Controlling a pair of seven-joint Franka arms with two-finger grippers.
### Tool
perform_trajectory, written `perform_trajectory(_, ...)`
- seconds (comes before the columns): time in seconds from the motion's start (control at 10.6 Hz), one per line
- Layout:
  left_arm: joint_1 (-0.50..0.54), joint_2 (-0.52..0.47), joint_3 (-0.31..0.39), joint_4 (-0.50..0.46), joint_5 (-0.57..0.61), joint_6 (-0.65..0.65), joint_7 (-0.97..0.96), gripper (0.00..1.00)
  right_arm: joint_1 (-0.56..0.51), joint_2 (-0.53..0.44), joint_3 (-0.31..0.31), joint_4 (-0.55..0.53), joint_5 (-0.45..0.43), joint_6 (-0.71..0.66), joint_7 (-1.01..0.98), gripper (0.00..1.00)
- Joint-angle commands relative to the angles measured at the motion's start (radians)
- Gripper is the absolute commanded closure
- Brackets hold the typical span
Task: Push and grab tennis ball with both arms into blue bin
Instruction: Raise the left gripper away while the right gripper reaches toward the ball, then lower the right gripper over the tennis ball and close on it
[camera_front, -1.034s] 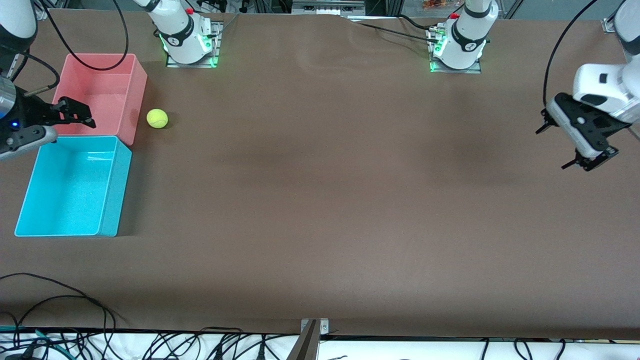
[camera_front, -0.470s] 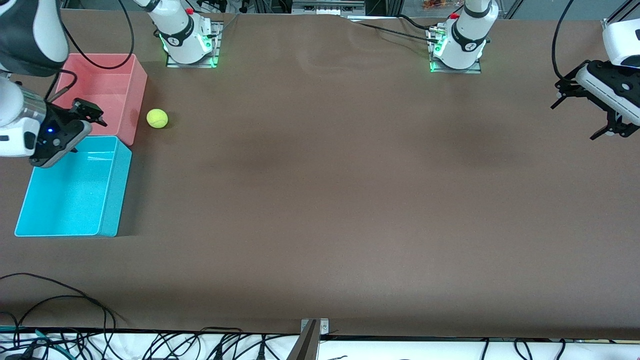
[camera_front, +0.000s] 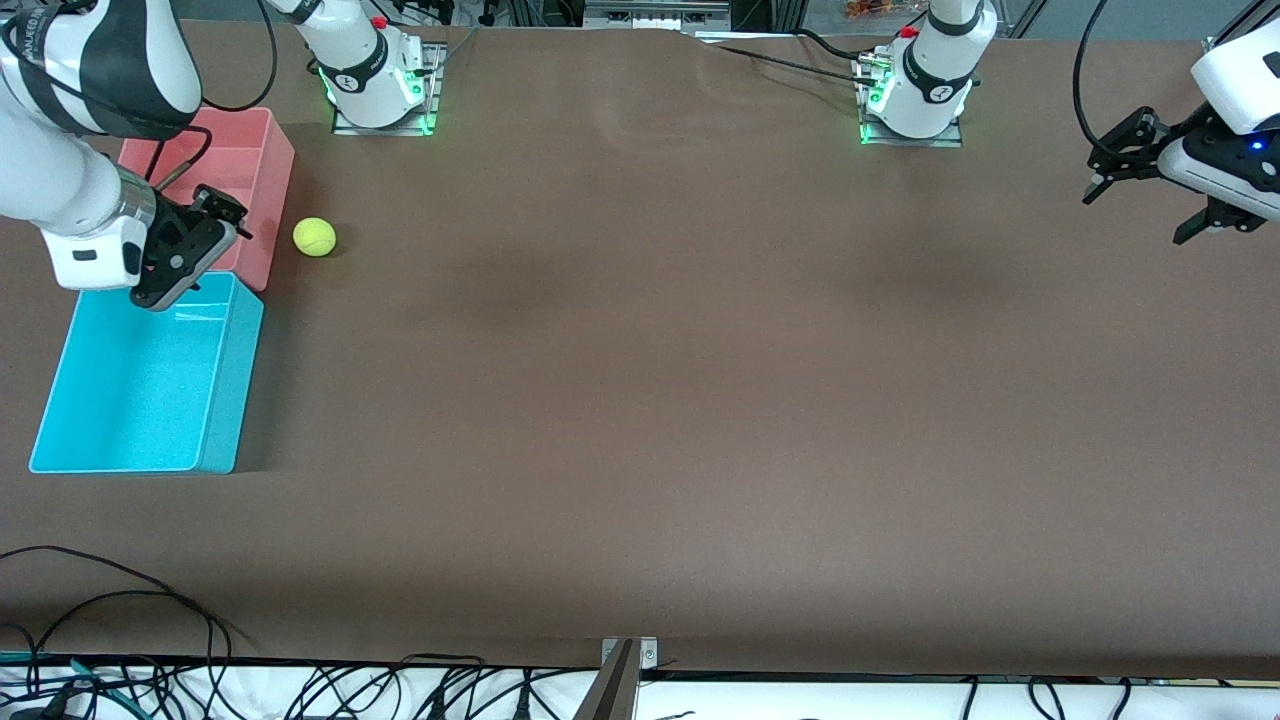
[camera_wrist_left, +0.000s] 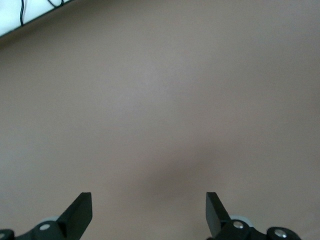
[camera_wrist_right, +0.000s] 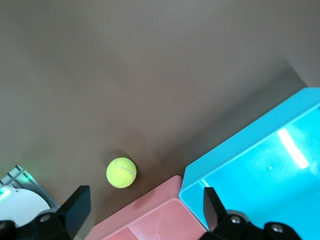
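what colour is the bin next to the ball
Pink; the ball sits beside it. Clearest in the front view.

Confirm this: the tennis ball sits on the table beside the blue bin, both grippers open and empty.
Wrong bin. The front view shows the tennis ball on the table beside the pink bin, not the blue bin. The right gripper and left gripper are open and empty.
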Motion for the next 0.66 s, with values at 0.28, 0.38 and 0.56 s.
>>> perform_trajectory(0.28, 0.000, -0.032, 0.013, -0.012, 0.009, -0.089, -0.227, 0.00, -0.004, -0.137, -0.001, -0.286, -0.017, 0.220, -0.210, 0.00)
perform_trajectory(0.38, 0.022, -0.032, 0.014, -0.012, 0.001, -0.087, -0.227, 0.00, -0.004, -0.139, -0.006, -0.318, -0.017, 0.248, -0.229, 0.00)
perform_trajectory(0.56, 0.028, -0.028, 0.014, -0.012, -0.002, -0.087, -0.263, 0.00, -0.004, -0.139, -0.027, -0.357, -0.017, 0.286, -0.253, 0.00)
